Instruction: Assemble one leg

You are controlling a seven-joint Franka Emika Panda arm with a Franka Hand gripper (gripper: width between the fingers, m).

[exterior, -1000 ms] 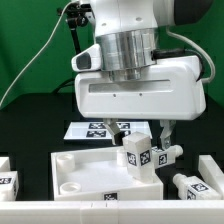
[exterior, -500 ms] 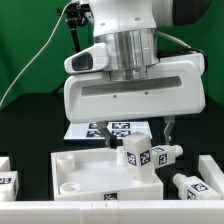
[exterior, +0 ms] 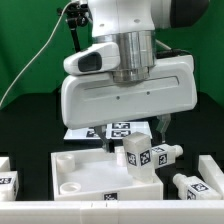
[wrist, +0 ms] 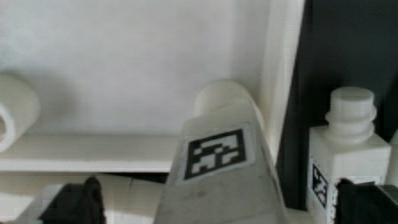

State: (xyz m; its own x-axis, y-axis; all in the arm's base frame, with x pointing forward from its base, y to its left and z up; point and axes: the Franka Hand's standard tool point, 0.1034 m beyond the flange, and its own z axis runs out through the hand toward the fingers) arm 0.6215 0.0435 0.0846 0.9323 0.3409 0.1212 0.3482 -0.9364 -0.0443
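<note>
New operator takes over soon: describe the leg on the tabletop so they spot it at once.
Start at the large white tabletop on the black table. At its near corner toward the exterior view's right, below the gripper, sits the leg. It alone rests on the tabletop; the other legs lie off it.

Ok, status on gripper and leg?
Gripper open, flanking small white stubby plastic leg. Leg upright at corner of white square rimmed tabletop. Second like leg lying close beside, may crowd a finger.

White arm (exterior: 128, 14), grey ribbed wrist collar (exterior: 130, 56), boxy white hand housing (exterior: 125, 98), black cables (exterior: 72, 24), dark fingers (wrist: 71, 204).
</note>
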